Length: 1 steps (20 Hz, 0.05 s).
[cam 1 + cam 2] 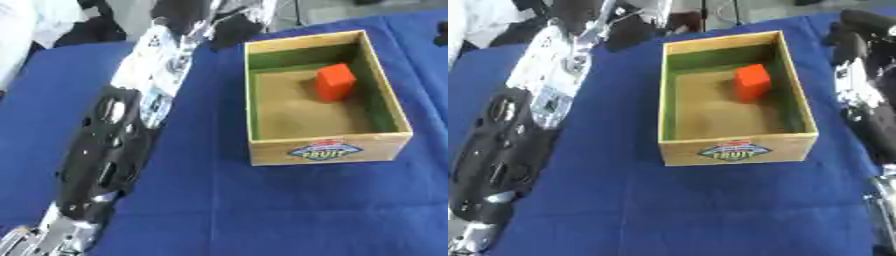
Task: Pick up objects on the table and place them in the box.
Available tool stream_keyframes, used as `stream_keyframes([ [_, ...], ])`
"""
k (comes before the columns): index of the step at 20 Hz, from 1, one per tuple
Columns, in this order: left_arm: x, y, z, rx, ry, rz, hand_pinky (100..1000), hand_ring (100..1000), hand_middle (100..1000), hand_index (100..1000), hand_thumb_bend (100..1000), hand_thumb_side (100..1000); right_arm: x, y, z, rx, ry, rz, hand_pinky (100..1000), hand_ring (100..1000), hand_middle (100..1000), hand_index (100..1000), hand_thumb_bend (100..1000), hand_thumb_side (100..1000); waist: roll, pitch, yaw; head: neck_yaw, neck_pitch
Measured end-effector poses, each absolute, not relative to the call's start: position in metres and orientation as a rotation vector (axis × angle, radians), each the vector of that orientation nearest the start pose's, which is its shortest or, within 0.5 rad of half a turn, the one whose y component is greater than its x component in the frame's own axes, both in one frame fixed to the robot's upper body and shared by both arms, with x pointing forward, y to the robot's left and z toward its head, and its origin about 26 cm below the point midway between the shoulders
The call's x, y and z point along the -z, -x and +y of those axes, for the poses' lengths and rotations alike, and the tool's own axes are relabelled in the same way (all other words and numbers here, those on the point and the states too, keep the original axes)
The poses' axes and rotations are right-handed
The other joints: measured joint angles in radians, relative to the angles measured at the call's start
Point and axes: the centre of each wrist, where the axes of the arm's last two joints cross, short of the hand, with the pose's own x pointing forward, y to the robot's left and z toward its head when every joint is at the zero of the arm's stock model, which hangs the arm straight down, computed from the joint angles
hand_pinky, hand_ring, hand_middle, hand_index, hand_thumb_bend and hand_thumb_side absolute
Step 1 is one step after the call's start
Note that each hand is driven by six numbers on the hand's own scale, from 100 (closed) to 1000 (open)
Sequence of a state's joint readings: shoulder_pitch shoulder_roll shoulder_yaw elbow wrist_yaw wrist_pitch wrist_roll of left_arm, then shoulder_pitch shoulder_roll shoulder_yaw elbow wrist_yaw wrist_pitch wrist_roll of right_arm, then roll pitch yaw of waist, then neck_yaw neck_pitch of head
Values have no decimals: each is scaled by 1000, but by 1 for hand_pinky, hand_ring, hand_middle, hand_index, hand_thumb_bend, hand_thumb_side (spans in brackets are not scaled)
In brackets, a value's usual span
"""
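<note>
A wooden box (328,150) with green inner walls and a fruit label on its front stands on the blue cloth at the upper right. An orange-red block (335,82) stands inside it, toward the far right part of its floor. My left arm (114,140) runs from the top down to the lower left corner, well left of the box. My left hand (39,241) is at the top edge, partly cut off. My right arm (868,100) lies along the right edge, just right of the box, with my right hand (883,215) at the upper right.
The blue cloth (262,210) covers the table around and in front of the box. Dark and white things lie past the table's far edge at the upper left.
</note>
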<state>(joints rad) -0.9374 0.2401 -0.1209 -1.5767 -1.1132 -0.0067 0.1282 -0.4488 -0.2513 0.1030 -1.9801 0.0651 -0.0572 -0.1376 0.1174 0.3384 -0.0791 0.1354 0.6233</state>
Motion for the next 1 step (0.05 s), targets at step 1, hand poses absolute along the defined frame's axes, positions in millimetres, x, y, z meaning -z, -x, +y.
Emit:
stream_keyframes([
  [1,-310,-387,159,-938,1657,2810,404,545,534,877,136,810,-226,-311,-208,-295,100,-2473,974,849,600,796,100,517,-2,0,2,-3,0],
])
